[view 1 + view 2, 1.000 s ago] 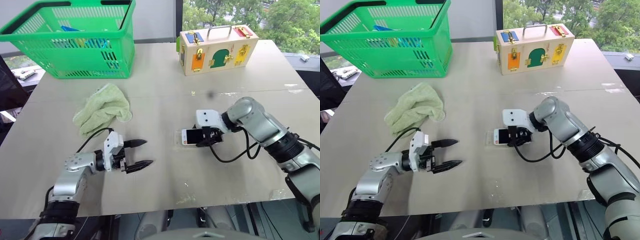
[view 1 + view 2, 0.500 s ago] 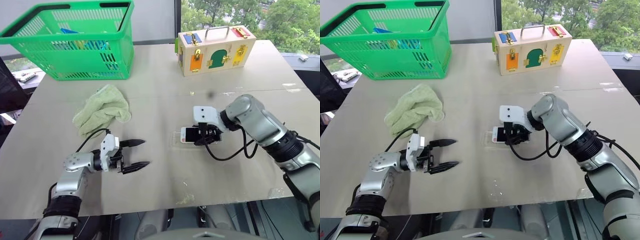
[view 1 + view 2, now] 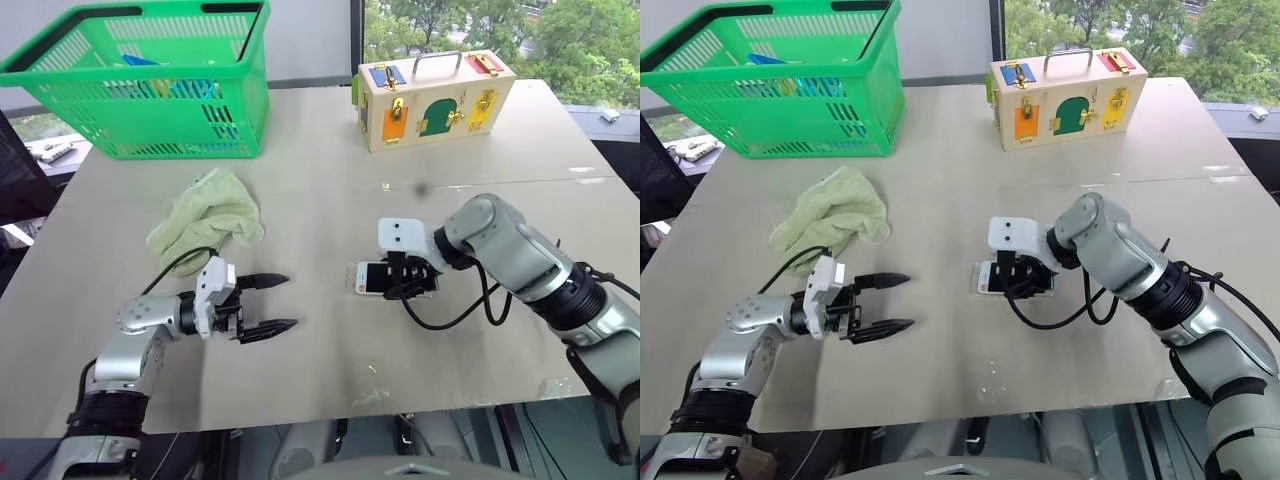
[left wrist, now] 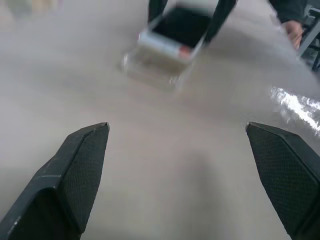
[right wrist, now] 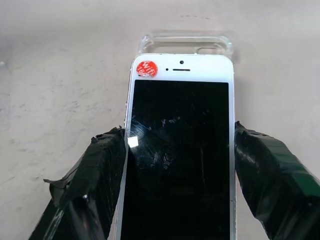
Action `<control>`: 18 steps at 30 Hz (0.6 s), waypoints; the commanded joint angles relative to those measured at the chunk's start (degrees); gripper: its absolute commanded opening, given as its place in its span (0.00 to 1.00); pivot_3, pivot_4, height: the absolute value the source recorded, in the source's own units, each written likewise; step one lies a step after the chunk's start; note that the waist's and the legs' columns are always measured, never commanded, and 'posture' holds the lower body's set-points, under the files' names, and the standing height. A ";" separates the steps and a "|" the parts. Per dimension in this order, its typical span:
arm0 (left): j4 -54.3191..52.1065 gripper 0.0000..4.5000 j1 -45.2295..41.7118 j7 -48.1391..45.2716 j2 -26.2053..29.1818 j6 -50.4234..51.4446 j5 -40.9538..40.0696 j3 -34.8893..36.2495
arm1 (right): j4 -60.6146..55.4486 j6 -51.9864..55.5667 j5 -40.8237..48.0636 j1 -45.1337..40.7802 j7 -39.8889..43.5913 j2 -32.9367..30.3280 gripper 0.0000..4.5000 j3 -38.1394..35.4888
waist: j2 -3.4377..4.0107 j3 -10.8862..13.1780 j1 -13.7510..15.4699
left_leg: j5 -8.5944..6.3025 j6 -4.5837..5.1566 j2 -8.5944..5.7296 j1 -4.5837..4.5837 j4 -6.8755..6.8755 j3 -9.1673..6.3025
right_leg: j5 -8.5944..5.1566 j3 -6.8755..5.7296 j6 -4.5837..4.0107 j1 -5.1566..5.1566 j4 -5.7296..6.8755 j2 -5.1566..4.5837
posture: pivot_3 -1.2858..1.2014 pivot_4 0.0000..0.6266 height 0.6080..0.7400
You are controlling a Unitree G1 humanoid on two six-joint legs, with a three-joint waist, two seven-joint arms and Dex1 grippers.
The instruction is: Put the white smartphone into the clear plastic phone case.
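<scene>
1. One green basket (image 3: 150,80) stands at the table's (image 3: 320,190) far left corner, with blue items inside; what they are cannot be told.
2. One pale green cloth (image 3: 205,220) lies crumpled on the table, nearer than the basket.
3. The left gripper (image 3: 272,303) hovers low over the table near the front left, its two black fingers (image 4: 75,170) spread wide and holding nothing. It points toward the phone, which lies well apart from it.
4. One phone (image 5: 180,150) is at the table's middle, screen up, clamped by its long edges between the right gripper's (image 3: 408,287) fingers (image 5: 95,170).
5. One clear case (image 5: 185,44) lies on the table mostly under the phone, its top end showing beyond the phone's; the phone's top edge sits a little short of the case's far rim. Whether it rests in the case cannot be told.
6. A round red sticker (image 5: 147,68) on the phone's top corner reads "wifi"; the smaller line under it is unreadable.
7. One wooden box (image 3: 436,98) with a handle, coloured doors and latches stands at the far right.
</scene>
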 commanded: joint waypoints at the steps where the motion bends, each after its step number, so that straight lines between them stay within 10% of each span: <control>1: -5.91 1.00 -1.17 2.24 1.51 4.83 -2.59 1.45 | -0.09 0.12 -0.88 -0.76 -0.64 -0.77 0.65 1.06 | 0.00 0.00 -0.03 | 0.00 0.00 0.00 0.00 0.00 0.00 | 0.00 0.00 0.00 0.00 0.00 0.00 | 0.52 0.24 1.00; 18: -17.29 1.00 -4.28 10.70 2.10 17.64 -5.93 1.22 | 2.21 3.62 -0.95 -1.33 -3.23 0.02 0.64 1.78 | -0.02 0.00 -0.02 | 0.02 0.02 0.00 0.03 0.00 0.00 | -0.01 -0.04 0.01 0.03 0.00 0.03 | 0.52 0.24 1.00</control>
